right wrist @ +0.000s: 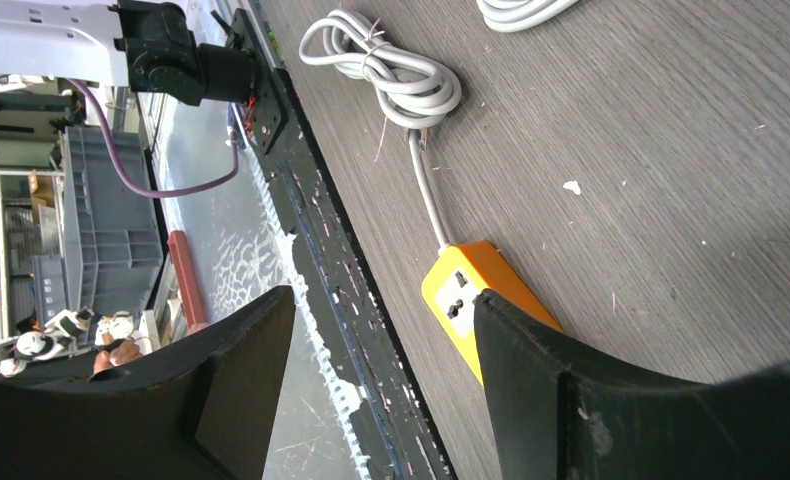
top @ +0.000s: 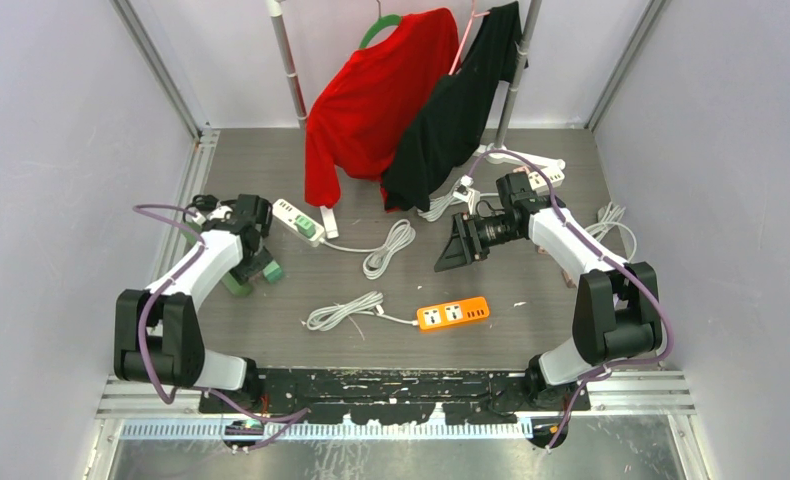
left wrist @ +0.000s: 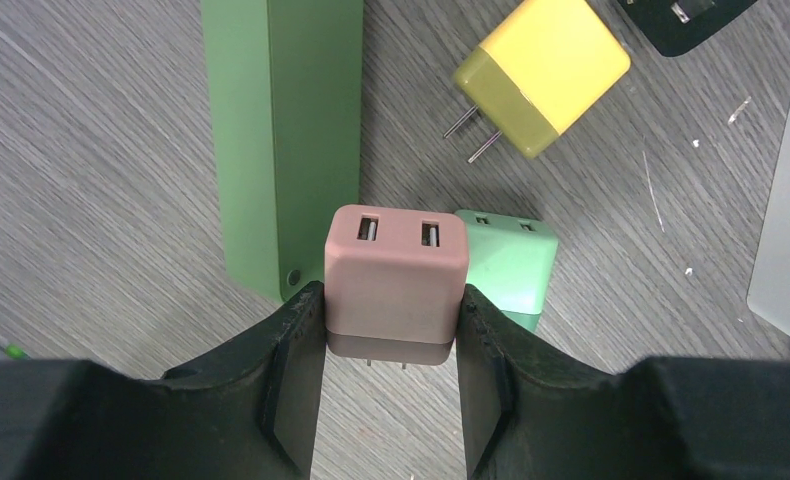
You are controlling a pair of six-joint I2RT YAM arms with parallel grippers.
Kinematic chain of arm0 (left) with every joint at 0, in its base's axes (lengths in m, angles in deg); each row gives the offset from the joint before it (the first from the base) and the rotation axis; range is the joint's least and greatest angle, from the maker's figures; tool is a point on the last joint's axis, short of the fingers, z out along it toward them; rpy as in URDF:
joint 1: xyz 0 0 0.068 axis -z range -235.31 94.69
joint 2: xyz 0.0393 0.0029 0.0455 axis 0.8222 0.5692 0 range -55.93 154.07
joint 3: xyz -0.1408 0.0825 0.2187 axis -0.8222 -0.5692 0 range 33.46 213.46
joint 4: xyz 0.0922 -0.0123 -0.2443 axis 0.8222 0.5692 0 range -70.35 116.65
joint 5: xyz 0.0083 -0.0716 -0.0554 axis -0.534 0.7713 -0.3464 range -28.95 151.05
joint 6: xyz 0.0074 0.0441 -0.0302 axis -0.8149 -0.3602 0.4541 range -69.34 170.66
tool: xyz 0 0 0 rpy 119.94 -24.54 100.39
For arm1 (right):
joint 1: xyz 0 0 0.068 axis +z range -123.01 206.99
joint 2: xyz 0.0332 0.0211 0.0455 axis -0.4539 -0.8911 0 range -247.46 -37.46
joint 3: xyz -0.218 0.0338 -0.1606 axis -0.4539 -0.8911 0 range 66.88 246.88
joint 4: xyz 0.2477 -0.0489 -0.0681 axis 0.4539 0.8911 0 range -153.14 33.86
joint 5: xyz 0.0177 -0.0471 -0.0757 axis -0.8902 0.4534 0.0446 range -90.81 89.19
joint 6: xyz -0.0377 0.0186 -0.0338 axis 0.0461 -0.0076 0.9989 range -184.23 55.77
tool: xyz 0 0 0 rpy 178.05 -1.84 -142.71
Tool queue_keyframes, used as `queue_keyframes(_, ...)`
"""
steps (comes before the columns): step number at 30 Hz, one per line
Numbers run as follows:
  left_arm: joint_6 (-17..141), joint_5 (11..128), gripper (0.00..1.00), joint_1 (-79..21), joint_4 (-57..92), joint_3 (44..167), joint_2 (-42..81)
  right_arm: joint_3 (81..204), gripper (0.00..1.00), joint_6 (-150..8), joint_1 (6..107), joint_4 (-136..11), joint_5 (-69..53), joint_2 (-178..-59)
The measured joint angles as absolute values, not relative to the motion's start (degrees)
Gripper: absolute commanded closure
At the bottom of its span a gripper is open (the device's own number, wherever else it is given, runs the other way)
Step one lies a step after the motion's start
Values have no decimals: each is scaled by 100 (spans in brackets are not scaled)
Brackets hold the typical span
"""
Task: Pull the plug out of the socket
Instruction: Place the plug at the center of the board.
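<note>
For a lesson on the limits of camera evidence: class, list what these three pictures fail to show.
- Left wrist view: the pink charger prongs are mostly hidden under its body in the left tool.
- Left wrist view: the black object is cut off by the top edge.
- Right wrist view: the orange power strip has its far end behind the right tool.

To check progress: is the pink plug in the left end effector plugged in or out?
Out. The left end effector grips the pink plug, and its bare prongs show above the table, in no socket.
</note>
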State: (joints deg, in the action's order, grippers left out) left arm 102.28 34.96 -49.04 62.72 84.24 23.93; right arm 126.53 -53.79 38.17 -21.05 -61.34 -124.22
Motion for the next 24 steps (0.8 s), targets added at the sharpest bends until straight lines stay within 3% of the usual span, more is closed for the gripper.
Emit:
queue_keyframes(14, 10121, 3566, 99, -4998, 6272, 8435, 2528, 12653, 29, -5355, 3817, -2097, -6134, -12422)
queue_keyframes(15, 10121, 3568, 91, -4998, 6272, 8435, 2528, 12653, 29, -5349, 3817, -2088, -6134, -12422)
queue_keyframes(19, 10116, 3568, 89, -5009, 6272, 8435, 2528, 12653, 29, -5336, 3817, -2081, -6134, -12422)
queue_keyframes(22, 10112, 3568, 71, -5009, 6272, 8437, 2526, 12653, 28, -5325, 3817, -2079, -6134, -12422)
queue_keyframes(24, 10112, 3568, 64, -5009, 6274, 8444, 2526, 12656, 28, -5314, 3817, -2077, -6134, -12422)
